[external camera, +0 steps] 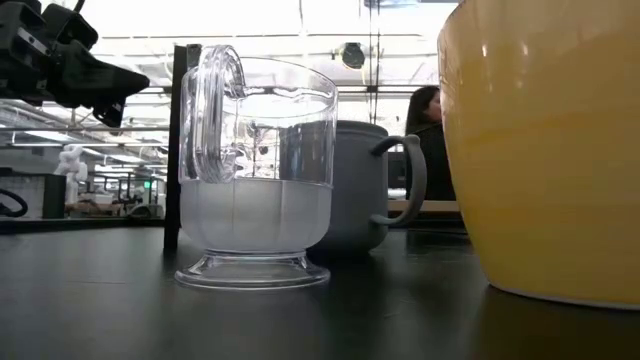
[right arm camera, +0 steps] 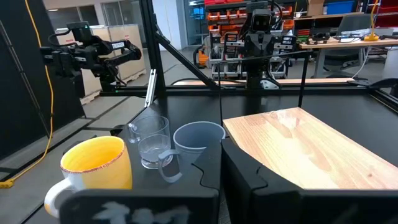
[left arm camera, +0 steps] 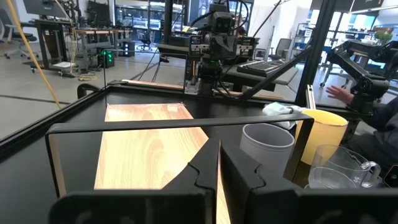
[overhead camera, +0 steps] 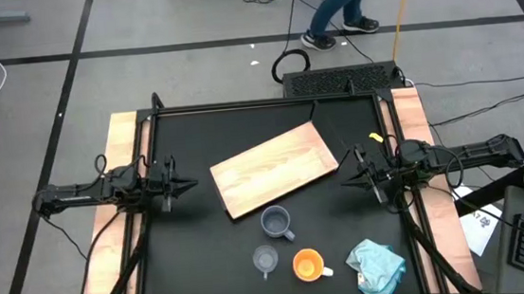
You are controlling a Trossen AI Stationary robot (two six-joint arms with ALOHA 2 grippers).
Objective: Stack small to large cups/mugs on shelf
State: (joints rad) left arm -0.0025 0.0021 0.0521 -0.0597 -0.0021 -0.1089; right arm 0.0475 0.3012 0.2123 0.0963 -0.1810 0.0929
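The light-wood shelf board lies flat and askew on the black table's middle. Near the front edge stand the blue-grey mug, the clear glass cup and the orange mug with a white handle, each upright on its base. My left gripper is shut and empty left of the board, above the table. My right gripper is shut and empty right of the board. The left wrist view and the right wrist view show the fingers closed together.
A pale teal cloth lies crumpled at the front right, beside the orange mug. A black frame edges the table. A person walks on the floor beyond the far edge; the same person is behind the table in the low view.
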